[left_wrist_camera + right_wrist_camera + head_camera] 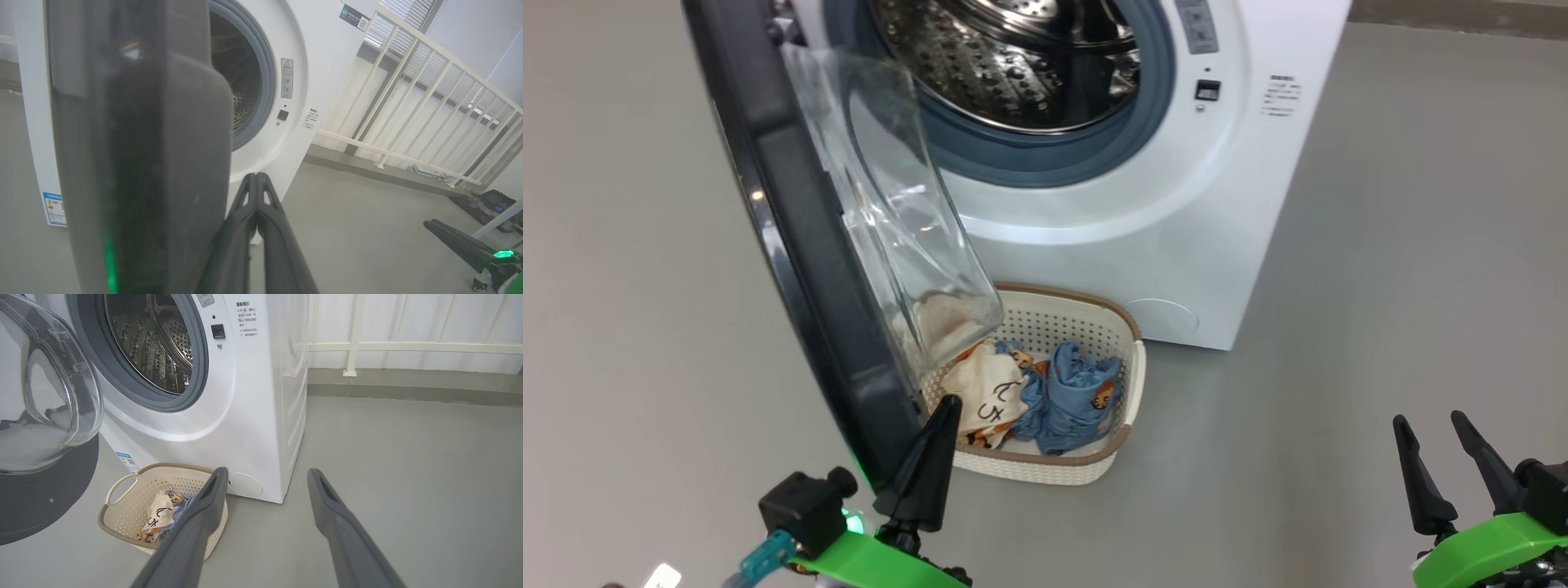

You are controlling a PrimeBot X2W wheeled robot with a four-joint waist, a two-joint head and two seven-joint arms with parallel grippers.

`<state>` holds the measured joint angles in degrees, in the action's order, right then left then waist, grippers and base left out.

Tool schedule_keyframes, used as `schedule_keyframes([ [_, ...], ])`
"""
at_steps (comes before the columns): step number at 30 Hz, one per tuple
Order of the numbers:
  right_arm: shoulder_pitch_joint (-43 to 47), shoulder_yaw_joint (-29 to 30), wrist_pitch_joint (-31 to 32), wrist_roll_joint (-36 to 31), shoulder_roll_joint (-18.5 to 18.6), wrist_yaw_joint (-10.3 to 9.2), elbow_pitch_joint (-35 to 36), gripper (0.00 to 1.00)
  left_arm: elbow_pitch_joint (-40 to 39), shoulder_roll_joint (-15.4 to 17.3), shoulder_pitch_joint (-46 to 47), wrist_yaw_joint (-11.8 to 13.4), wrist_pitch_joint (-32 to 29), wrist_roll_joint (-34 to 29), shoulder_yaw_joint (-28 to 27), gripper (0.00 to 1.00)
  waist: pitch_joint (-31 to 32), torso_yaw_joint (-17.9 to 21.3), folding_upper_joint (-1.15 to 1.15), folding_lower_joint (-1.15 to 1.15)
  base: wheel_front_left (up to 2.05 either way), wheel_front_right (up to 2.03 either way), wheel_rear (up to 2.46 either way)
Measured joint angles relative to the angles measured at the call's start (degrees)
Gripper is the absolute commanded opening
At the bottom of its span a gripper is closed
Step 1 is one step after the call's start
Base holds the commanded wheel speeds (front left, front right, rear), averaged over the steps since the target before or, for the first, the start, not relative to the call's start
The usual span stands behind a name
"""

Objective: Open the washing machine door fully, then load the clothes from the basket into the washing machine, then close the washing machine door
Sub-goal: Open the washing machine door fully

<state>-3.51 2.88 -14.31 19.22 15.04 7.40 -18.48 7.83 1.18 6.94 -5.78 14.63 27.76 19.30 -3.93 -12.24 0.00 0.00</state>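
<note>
**Door swung out, clothes not yet loaded**

I see the washing machine door (800, 269) standing out from the washing machine (1143, 245) toward the near left. It is edge-on to my head camera, so the drum (1013, 65) is uncovered. I judge the opening step mostly done, though I can't tell whether the door could swing wider.

My left gripper (947, 404) has its fingers pressed together and holds nothing. Its tips are just beside the door's lower rim, and I can't confirm contact. My right gripper (1427, 420) hangs at the near right, well apart from everything, with its fingers spread and empty.

The basket (1127, 324) sits on the floor (1339, 327) right in front of the machine, partly under the door's glass bulge. Both clothes (1070, 400) lie in it, the cream one on the left and the blue one on the right. What I can see of the drum looks empty, so all the loading and the closing of the door are left to do.
</note>
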Motion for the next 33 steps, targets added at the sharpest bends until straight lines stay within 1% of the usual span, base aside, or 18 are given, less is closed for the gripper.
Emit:
schedule_keyframes([
  [8, 0.0, 0.0, 0.0, 0.0, 0.0, 0.00, 0.0, 1.00, -0.9, 0.0, -2.2, 1.0, 0.0, -1.9, -2.8, 0.00, 0.1, -3.6, 0.00, 0.00, 0.00, 0.00, 0.00],
  [15, 0.0, -0.6, 0.0, 0.0, -0.2, 0.00, 0.0, 1.00, 0.1, 0.2, -3.4, 2.0, 0.0, -3.3, -9.9, 0.00, 0.8, -6.1, 0.00, 0.00, 0.00, 0.00, 0.00],
  [25, 0.2, -1.3, 0.0, 0.0, -0.4, 0.00, -0.1, 1.00, 3.1, 0.2, -2.8, 1.9, 0.0, -4.6, -19.2, 0.00, 1.3, -7.2, 0.00, 0.00, 0.00, 0.00, 0.00],
  [33, 0.2, -1.4, 0.0, 0.0, -0.3, 0.00, 0.0, 1.00, 6.4, 0.7, 1.6, 1.0, 0.0, -6.6, -26.2, 0.00, 0.2, -7.0, 0.00, 0.00, 0.00, 0.00, 0.00],
])
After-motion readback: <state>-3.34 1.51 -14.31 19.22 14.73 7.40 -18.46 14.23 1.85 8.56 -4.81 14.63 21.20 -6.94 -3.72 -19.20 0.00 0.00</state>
